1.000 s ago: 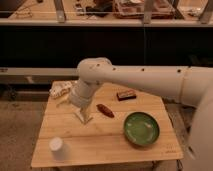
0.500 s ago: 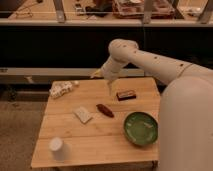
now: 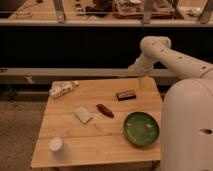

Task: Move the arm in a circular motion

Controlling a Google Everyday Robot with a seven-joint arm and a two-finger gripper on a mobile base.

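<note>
The arm (image 3: pixel 167 52) reached over the far right corner of the bench (image 3: pixel 100 145), its gripper (image 3: pixel 140 81) pointing down, how wide I cannot tell; seemingly mid-circle, it next needed a smooth curving sweep above the objects.

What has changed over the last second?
The arm swung away from above the table's middle, up and across to the far right corner as pictured. The end effector now hangs there. Nothing was picked up. The bowl, cup and bar stayed put on the table.
</note>
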